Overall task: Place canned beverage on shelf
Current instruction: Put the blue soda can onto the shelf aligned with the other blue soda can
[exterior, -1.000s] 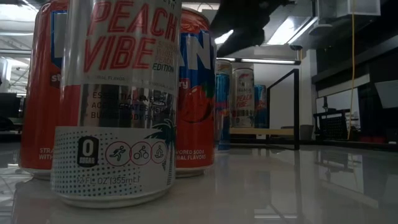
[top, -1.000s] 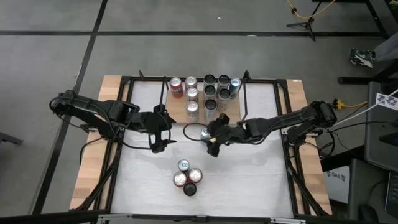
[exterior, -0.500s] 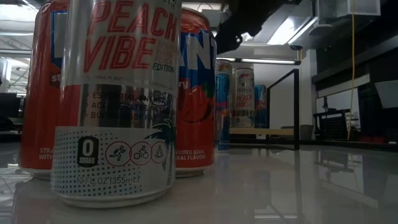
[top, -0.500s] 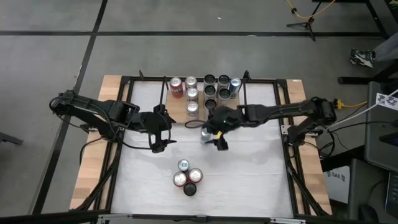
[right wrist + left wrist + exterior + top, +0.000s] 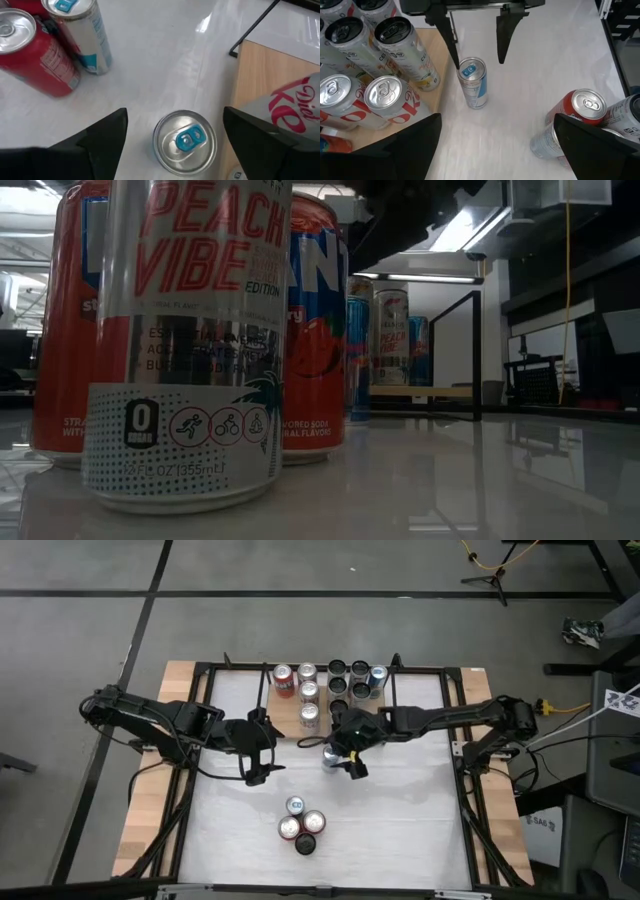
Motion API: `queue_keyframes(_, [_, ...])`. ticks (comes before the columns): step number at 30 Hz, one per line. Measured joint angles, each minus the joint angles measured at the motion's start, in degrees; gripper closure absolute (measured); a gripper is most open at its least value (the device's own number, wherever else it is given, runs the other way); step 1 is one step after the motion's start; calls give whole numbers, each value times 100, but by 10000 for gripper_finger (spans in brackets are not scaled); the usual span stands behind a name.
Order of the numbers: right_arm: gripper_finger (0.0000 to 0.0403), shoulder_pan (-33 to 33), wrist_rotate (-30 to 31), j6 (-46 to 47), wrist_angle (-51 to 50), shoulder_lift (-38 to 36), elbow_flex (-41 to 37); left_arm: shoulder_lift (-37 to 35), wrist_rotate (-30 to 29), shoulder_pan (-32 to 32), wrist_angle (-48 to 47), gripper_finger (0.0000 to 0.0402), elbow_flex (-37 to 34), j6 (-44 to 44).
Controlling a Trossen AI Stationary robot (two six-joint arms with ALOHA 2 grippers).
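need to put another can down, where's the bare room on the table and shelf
Free: the white tabletop on either side of the four-can cluster, and the shelf's near-left corner. Crowded: the shelf's back rows of cans, and around the lone slim can under the open right gripper.

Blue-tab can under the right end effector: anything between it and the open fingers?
Nothing visible. The right end effector hangs open above the blue-tab can, which stands alone on the white table beside the shelf.

Around the white tabletop [image 5: 400, 830] there's grey concrete floor [image 5: 300, 630] with dark seam lines, plus a yellow cable [image 5: 490, 555] looped by a black tripod stand [image 5: 492, 580].
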Motion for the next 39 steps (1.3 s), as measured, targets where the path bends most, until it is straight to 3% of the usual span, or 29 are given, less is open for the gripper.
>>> queue_keyframes(14, [81,-9,341,-7,25,413,-3,0,0,0,4,24,0,-2])
queue_keyframes(39, [81,2,350,29,-133,670,-2,0,0,0,4,24,0,4])
